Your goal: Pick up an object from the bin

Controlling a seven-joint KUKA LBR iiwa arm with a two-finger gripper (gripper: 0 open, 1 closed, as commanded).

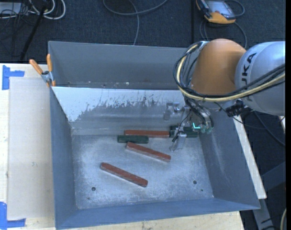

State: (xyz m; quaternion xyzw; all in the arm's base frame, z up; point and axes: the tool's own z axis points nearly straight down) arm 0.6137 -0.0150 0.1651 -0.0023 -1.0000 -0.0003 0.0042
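My gripper [178, 139] hangs low over the bin floor, right of the middle, under the orange-covered wrist. Its tip is at the right end of a thin reddish-brown stick [145, 133] that lies level along the back of the floor. A short dark green block [133, 139] lies against that stick's front side. Just in front of them a second brown stick [148, 152] lies slanted, its right end below the gripper's tip. Whether the gripper touches any of them I cannot tell.
A third brown stick [123, 174] lies alone, slanted, on the front left part of the floor. The bin's sloped right wall rises close beside the gripper.
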